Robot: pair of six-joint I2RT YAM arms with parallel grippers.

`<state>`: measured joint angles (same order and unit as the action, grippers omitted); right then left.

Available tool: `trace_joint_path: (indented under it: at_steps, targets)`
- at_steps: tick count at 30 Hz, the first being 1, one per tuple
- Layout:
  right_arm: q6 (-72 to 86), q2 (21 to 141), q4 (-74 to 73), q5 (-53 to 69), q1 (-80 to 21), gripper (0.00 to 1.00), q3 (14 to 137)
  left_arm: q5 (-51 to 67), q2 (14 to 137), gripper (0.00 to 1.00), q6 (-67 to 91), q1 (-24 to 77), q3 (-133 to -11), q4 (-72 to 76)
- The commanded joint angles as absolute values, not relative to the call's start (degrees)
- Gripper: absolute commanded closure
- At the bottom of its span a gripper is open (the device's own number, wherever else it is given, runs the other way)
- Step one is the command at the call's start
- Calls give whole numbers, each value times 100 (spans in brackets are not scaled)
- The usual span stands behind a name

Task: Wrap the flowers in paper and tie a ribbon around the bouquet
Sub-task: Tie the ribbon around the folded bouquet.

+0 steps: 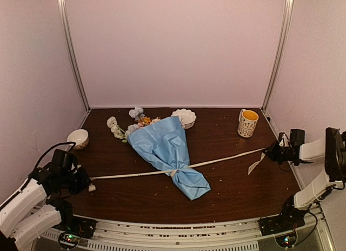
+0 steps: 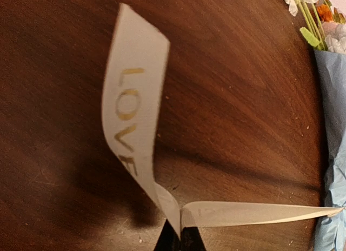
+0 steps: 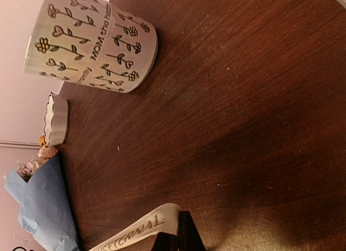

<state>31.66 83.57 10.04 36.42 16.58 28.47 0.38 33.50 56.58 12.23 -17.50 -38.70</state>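
Note:
The bouquet point(image 1: 165, 145) lies in the middle of the table. Its light-blue paper point(image 1: 162, 143) is pinched in at the neck, and the flowers point(image 1: 127, 124) stick out at the far left end. The beige ribbon point(image 1: 227, 159) is knotted round that neck and runs taut to both sides. My left gripper point(image 1: 86, 180) is shut on the ribbon's left end, and the printed ribbon point(image 2: 132, 110) curls up from the left gripper point(image 2: 181, 237). My right gripper point(image 1: 268, 151) is shut on the right end; the lettered ribbon point(image 3: 135, 232) leaves the right gripper point(image 3: 181, 240) toward the blue paper point(image 3: 46, 207).
A flower-printed mug point(image 1: 248, 123) stands at the back right, close to my right gripper. A white scalloped bowl point(image 1: 184, 117) sits behind the bouquet, and a small bowl point(image 1: 78, 138) stands at the far left. Walls close in the table on three sides.

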Motion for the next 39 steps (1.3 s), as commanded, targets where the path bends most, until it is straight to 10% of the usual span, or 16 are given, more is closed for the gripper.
trace_joint_path:
  at_steps: [1,26,39]
  targets:
    - [3544,8240,2033,2945,2394,100,2795,-1138,3441,100,5832,875,-1889,-4413]
    - [2730,7682,1056,2416,2561,100,3124,-1397,3111,100,5779,190,-1976,-4620]
    - [1284,7090,-574,2052,-2254,100,5448,-607,3849,100,4035,1949,-2782,-2033]
